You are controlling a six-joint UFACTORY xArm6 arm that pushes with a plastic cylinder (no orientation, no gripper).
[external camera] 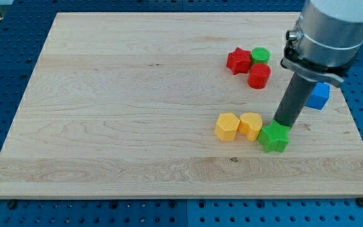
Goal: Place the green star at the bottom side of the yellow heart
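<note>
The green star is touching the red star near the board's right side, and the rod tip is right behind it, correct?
Not quite: the green star touches the yellow heart, not the red star. My tip is indeed right behind it, as the camera view shows.
</note>
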